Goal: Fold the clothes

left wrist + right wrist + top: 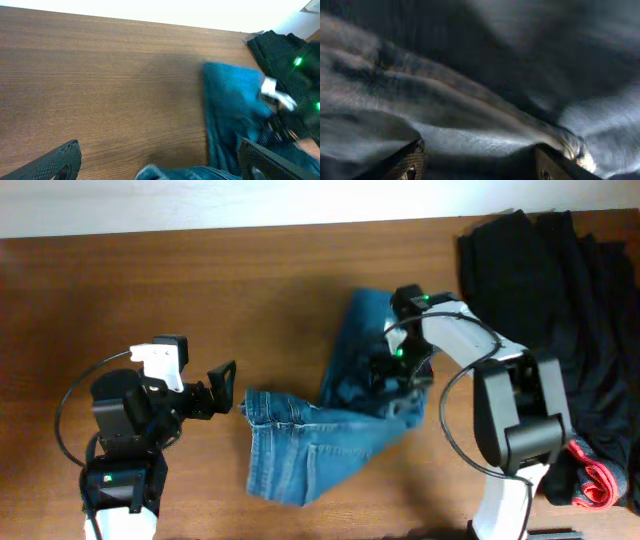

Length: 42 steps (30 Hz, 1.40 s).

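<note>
The clothes, blue denim jeans (320,445), lie crumpled mid-table, with one leg bent up toward the far side. My right gripper (395,380) is down on the folded leg. In the right wrist view its fingers stand well apart, and wrinkled denim (470,75) fills the frame and runs between them at the right gripper (480,167). My left gripper (228,385) hovers open just left of the waistband edge. In the left wrist view a corner of the jeans (230,100) lies low between the spread fingers of the left gripper (162,170).
A heap of black garments (560,300) covers the table's far right; it also shows in the left wrist view as black garments (275,42). A small red-pink item (597,483) lies at its near edge. Bare wooden table (150,290) stretches left of the jeans.
</note>
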Each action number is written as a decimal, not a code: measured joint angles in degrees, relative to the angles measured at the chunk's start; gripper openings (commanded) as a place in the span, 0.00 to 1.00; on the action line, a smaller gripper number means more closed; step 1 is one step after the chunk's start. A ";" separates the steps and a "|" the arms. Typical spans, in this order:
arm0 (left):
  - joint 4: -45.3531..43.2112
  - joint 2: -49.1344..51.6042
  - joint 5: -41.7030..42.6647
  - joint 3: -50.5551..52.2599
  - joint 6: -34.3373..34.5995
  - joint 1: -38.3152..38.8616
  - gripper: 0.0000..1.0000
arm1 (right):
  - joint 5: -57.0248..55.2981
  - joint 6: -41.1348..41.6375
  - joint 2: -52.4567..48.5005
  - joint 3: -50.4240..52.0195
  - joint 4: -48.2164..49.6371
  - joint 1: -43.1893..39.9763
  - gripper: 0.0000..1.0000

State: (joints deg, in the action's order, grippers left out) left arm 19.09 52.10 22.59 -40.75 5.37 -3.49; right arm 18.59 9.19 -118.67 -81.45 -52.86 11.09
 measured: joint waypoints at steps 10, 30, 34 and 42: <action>0.02 0.00 0.61 0.00 0.00 0.00 0.99 | 5.01 11.65 -3.85 -1.29 31.63 -12.63 0.82; -9.68 12.22 7.61 -0.24 6.19 7.85 0.99 | 5.64 2.19 24.90 -3.26 21.22 -12.92 0.99; -9.20 21.38 8.72 -1.57 -5.46 15.15 0.99 | 5.44 0.76 29.92 -3.82 14.95 -12.92 0.99; -5.66 37.16 1.97 -14.12 -24.11 26.64 0.99 | 4.04 -0.68 29.86 -3.67 7.02 -12.92 0.99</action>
State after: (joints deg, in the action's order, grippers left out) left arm 13.43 89.25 24.56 -54.87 -18.74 23.16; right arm 22.63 8.51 -88.82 -85.12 -45.84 -1.83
